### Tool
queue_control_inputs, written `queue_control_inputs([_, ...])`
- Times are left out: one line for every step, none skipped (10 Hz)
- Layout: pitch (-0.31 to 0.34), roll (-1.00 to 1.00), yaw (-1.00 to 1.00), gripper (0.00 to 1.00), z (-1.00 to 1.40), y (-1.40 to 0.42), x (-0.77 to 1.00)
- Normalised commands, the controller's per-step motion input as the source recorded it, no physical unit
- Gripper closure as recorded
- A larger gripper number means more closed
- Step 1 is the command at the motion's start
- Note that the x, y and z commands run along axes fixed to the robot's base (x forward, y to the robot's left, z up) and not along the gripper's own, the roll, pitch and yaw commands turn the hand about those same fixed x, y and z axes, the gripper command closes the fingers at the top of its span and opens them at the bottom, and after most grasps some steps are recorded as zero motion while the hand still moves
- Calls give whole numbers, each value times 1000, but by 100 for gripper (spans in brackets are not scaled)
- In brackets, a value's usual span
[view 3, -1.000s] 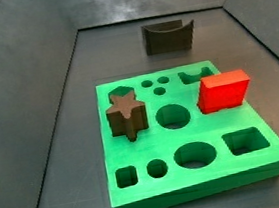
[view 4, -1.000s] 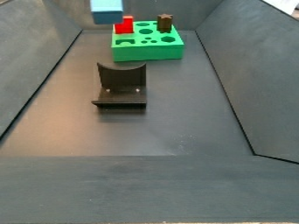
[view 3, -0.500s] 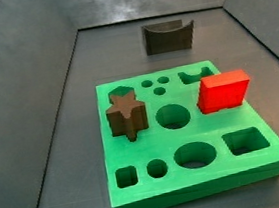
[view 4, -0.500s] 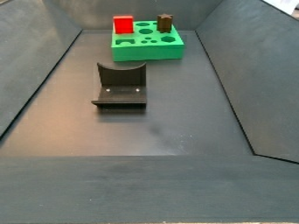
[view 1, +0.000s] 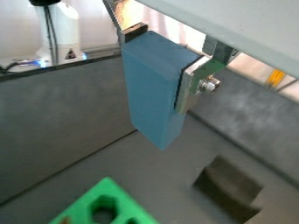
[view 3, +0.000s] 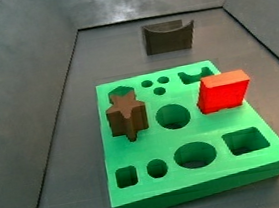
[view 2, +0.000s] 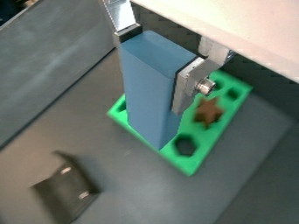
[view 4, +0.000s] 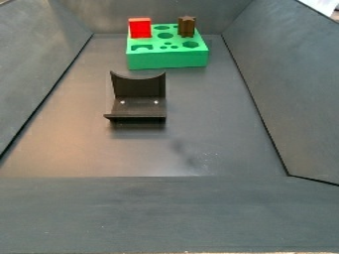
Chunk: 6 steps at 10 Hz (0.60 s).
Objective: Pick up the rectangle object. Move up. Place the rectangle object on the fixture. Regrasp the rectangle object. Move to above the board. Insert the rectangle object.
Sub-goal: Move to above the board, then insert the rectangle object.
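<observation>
Gone from the upper left of a side view since a second ago: the light-blue block, then cut by the frame's top edge above the board, now out of both side views.

Gripper seen only in both wrist views, closed on the block, also: flat silver finger plates pressed to opposite faces, one plate carrying a screw head. Block a tall smooth rectangular prism, plain matte blue faces, sharp edges, hanging lengthwise below the fingers, clear of everything under it.

Beneath it in a wrist view, the board: bright green slab, thick-edged, cut with holes, a brown star piece seated in one. Fixture lying apart on the dark grey floor, a dark bracket on a flat plate; shown also as.

In both side views, board square, with round, square, hexagonal and slotted cut-outs; red cube glossy, sitting at one side, star piece upright at the other. Fixture between board and frame centre, curved notch in its upright wall. Floor and sloping walls smooth matte grey.
</observation>
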Motion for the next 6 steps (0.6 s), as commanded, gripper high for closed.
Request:
queue_control_inputs([3,-1000,-185,100,63,-142,-162])
queue_control_inputs([-6,-690,-102,100,29,-43,-88])
queue_control_inputs([-16,-466,-52,100,7,-7,-60])
queue_control_inputs([-15,-307,-31,100,5,-4,-41])
queue_control_inputs([-11,-232,-18,100,8,-3,-34])
queue_control_inputs([0,13,0,100,0,-9,0])
